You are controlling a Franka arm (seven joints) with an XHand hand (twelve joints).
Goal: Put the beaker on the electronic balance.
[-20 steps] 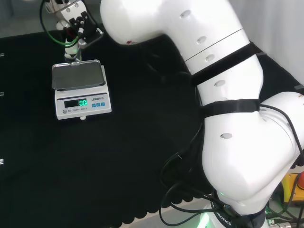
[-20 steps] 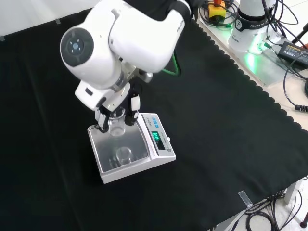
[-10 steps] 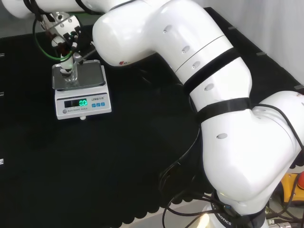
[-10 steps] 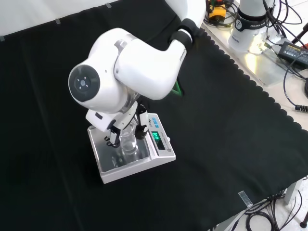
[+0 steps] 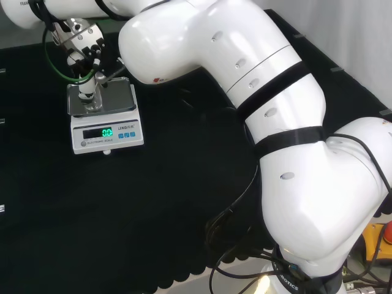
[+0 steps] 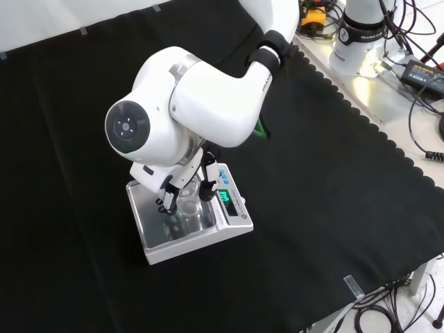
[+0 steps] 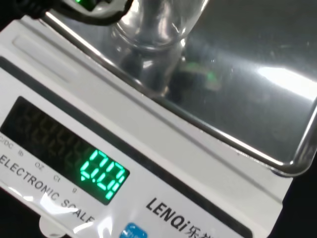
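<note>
Black cloth [image 6: 333, 208]; hand [image 6: 186, 189] holds clear beaker [image 6: 188, 208] over balance [image 6: 239, 216]

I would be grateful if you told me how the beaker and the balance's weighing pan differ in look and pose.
The beaker is clear glass and see-through; the weighing pan is shiny, mirror-like metal. The beaker stands upright and narrow, while the pan lies flat and wide atop the balance. The hand is at the beaker; nothing grips the pan. Both are glossy and catch reflections.

A clear beaker [image 7: 158, 25] sits over the electronic balance's [image 7: 163, 163] steel pan [image 7: 247, 89], green display [image 7: 101, 176] lit.
</note>
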